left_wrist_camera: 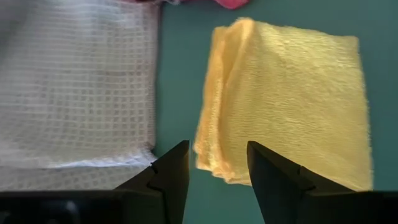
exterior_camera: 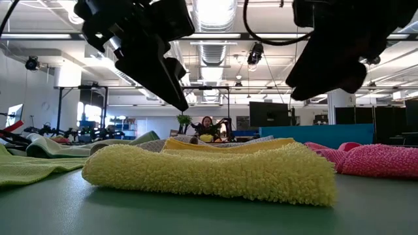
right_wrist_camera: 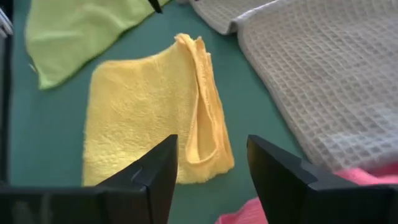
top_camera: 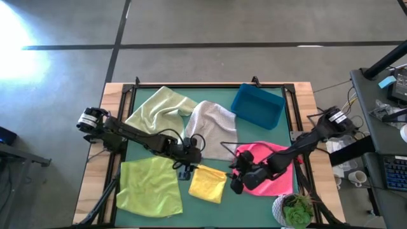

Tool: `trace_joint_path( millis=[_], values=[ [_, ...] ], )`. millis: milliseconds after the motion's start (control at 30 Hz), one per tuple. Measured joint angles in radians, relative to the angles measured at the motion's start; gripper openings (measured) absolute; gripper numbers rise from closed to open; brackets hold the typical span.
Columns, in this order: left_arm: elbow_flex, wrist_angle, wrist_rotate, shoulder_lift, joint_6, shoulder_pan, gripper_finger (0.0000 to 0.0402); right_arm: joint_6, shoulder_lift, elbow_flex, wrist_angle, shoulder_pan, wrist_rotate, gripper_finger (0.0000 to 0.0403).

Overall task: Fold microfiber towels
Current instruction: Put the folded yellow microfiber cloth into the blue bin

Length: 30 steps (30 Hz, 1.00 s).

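Yellow towel (top_camera: 208, 183) lies folded on the counter (top_camera: 248, 210), flanked by both arms. Left gripper (top_camera: 186, 170) hovers just beside one edge, jaws spread, holding nothing. Right gripper (top_camera: 236, 184) hangs near the opposite edge, jaws spread and empty. The fold looks unfinished. Next likely candidate: still the yellow towel, which needs a corner pinch.

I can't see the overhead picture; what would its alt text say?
Seen from above, two dark robot arms meet over a folded yellow towel on a green table, the left claw and right claw both open beside it. Around lie lime green, pale green, grey and pink towels, plus a blue bin.
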Motion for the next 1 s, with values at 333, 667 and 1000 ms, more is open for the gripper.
trace_joint_path(
  millis=[333,667,1000],
  values=[
    [0.003,0.044,0.078,0.090,0.008,0.000,0.0144,-0.111,0.126,0.052,0.053,-0.020,-0.087,0.0194],
    [0.004,0.055,0.080,0.135,0.034,0.000,0.0144,-0.111,0.222,0.094,0.040,-0.052,-0.082,0.0194],
    [0.006,0.081,0.064,0.209,0.033,0.001,0.0144,-0.079,0.243,0.094,0.025,-0.084,-0.168,0.0194]
  ],
)
